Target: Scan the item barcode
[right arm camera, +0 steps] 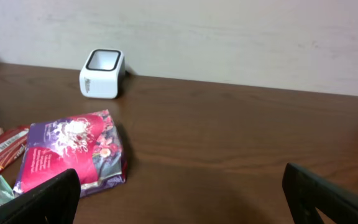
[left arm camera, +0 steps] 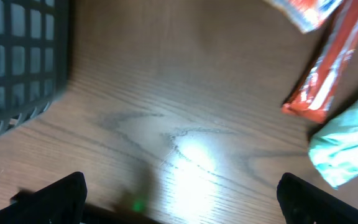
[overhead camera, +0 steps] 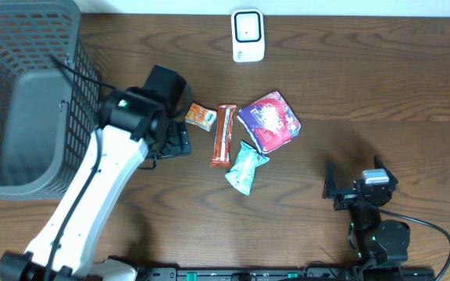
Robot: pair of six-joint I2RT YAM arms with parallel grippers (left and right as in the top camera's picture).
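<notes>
A white barcode scanner (overhead camera: 248,35) stands at the table's far edge and also shows in the right wrist view (right arm camera: 102,73). Four items lie mid-table: a small orange packet (overhead camera: 201,117), a red-orange bar (overhead camera: 223,134), a purple packet (overhead camera: 269,119) and a mint-green packet (overhead camera: 245,166). My left gripper (overhead camera: 174,140) hovers open left of the orange packet, nothing between its fingers (left arm camera: 58,196). Bar (left arm camera: 325,74) and mint packet (left arm camera: 347,146) lie ahead to its right. My right gripper (overhead camera: 354,183) hovers open at the near right, empty, facing the purple packet (right arm camera: 70,152).
A large dark mesh basket (overhead camera: 22,94) fills the table's left side, close behind the left arm; its wall shows in the left wrist view (left arm camera: 17,62). A pale wall runs behind the scanner.
</notes>
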